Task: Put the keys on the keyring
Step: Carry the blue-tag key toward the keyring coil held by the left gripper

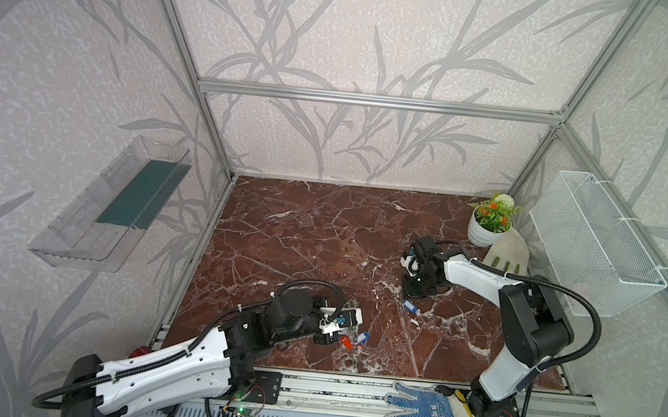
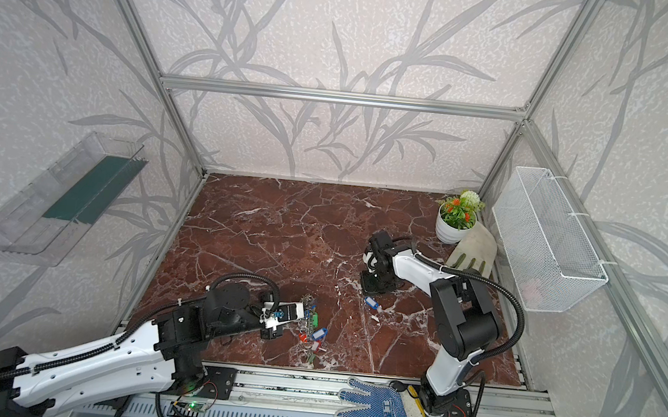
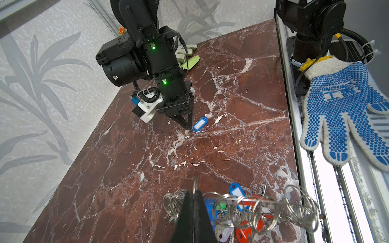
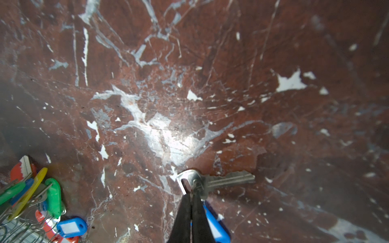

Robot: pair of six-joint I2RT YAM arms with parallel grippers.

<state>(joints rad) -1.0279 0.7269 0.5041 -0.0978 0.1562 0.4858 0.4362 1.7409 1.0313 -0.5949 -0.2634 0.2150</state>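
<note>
Left wrist: left tool (image 3: 194, 194) pressed together on one wire ring of the keyring (image 3: 242, 205); tagged keys (image 3: 245, 230) bunched at it.
Right wrist: right tool (image 4: 192, 190) pinching the loose key (image 4: 229, 178) at its head ring. Key lies on the counter (image 4: 147, 84), blue tag (image 4: 212, 225) beneath the tool.
Top views: keyring at front-left of the counter, loose key right of middle, well apart.
</note>
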